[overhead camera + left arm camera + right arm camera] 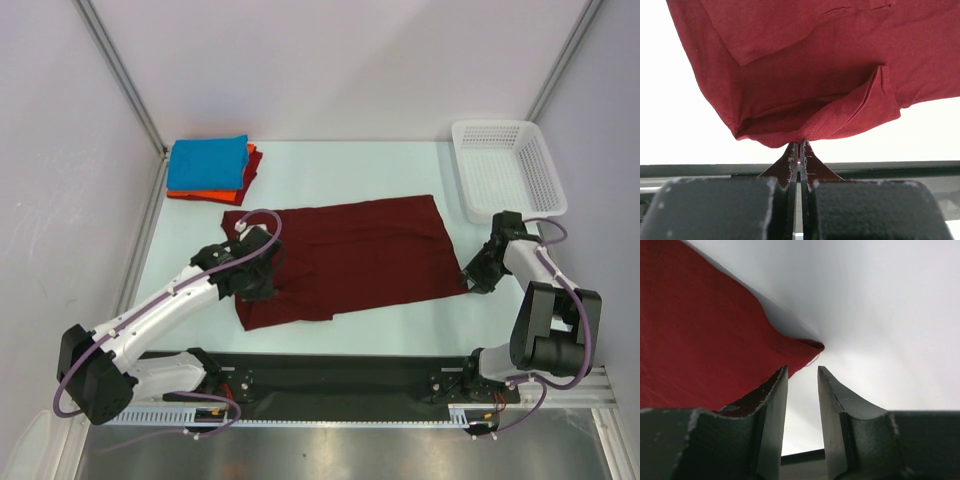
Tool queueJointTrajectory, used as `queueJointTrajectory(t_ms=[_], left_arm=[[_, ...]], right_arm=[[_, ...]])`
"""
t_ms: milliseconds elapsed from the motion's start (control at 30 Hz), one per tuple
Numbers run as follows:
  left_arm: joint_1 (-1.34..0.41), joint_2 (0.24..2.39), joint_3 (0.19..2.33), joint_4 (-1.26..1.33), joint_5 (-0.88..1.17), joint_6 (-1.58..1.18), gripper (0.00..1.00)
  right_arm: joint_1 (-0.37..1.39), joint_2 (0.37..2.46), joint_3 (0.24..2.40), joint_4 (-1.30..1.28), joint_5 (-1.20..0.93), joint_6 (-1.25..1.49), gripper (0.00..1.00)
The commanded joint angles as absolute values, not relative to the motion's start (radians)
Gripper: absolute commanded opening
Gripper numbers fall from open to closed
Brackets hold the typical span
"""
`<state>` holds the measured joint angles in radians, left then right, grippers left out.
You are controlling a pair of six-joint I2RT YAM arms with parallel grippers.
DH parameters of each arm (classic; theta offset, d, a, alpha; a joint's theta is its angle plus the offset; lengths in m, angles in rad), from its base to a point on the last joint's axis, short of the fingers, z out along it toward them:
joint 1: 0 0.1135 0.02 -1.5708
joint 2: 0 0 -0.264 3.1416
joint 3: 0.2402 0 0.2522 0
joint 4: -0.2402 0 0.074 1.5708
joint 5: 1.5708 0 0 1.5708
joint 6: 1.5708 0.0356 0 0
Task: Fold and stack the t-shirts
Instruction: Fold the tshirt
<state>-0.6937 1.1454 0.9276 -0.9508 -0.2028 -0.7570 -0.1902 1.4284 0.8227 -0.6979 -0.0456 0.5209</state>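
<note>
From above, your left arm point(170, 300) covers the left claw point(800, 144) and the near-left part of the maroon t-shirt point(350, 250). The blue t-shirt point(208, 163) hides all but the edges of the orange-red t-shirt point(200, 194). In both wrist views the maroon cloth runs off the frame. Seen from above, the right claw point(470, 280) is at the near-right corner of the cloth, but too small to tell whether it touches the cloth.

Two white arms point(165, 305) with black joints point(555, 335), looping purple cables point(262, 214), and dark grey scuffed fingers point(850, 440).
</note>
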Motion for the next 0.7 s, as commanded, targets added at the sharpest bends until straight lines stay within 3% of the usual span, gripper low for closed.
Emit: queueJointTrajectory(t_ms=[0, 667], left_arm=[[-0.678, 1.131, 0.923, -0.92, -0.187, -0.721, 0.0], [-0.654, 1.134, 0.953, -0.925, -0.183, -0.667, 0.0]], right_arm=[[-0.209, 1.388, 0.812, -0.709, -0.012, 0.541, 0.36], [-0.221, 1.517, 0.799, -0.597, -0.005, 0.532, 0.34]])
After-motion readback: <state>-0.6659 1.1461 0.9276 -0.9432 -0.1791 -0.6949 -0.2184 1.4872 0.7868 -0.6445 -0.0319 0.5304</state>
